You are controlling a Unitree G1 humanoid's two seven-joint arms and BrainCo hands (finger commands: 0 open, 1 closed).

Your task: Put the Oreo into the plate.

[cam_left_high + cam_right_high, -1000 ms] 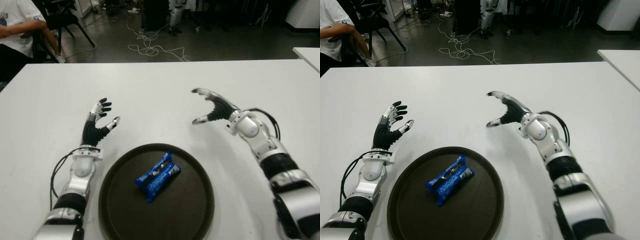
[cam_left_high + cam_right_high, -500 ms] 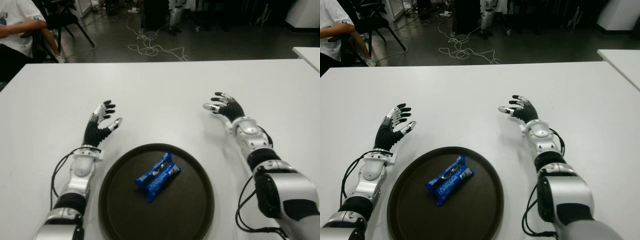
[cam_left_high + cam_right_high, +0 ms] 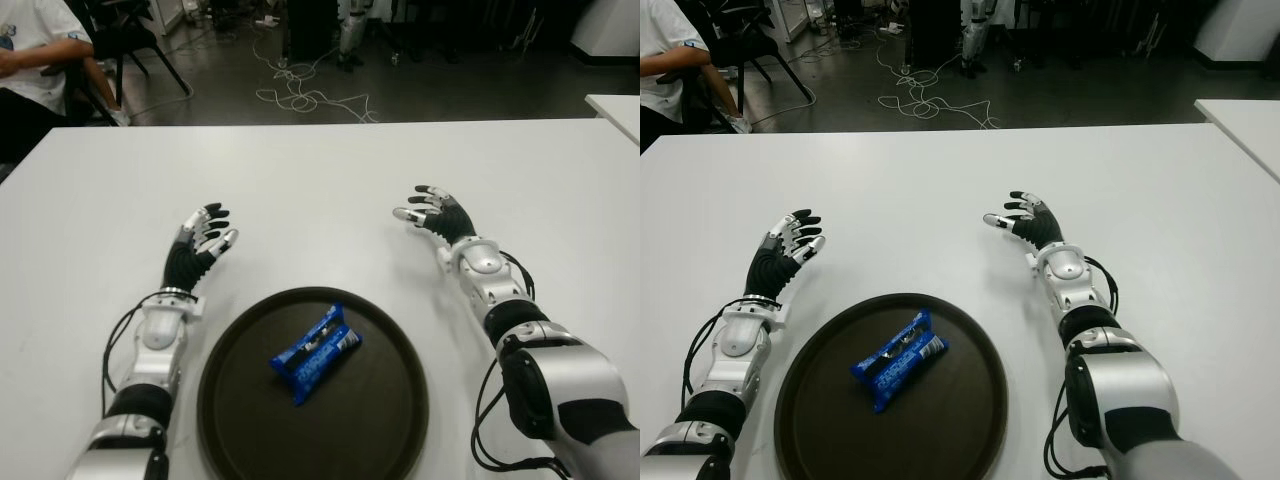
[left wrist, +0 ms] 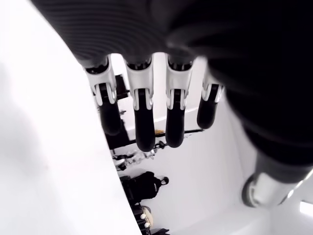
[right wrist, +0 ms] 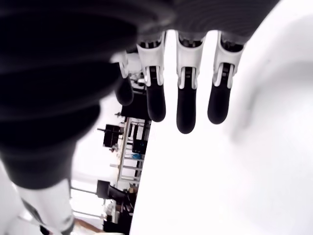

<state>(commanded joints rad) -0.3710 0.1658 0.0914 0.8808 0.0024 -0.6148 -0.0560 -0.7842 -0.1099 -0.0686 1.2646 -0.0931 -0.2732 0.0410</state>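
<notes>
On my screens the white bench (image 3: 320, 170) fills the view, a dark round plate (image 3: 385, 420) at its near edge, below and between both sets of fingers. My left hand (image 3: 197, 245) shows up-left of the plate, fingers (image 4: 144, 122) extended and holding nothing; my right hand (image 3: 437, 214) shows up-right, fingers (image 5: 186, 110) likewise spread and empty. The blue Oreo (image 3: 315, 353) pack lies inside the plate, well apart from either hand.

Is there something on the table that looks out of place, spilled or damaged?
Nothing stands out. The Oreo pack lies flat and whole inside the dark plate, at a slant, near its middle. The left hand and right hand are open and hold nothing, one on each side beyond the plate.
</notes>
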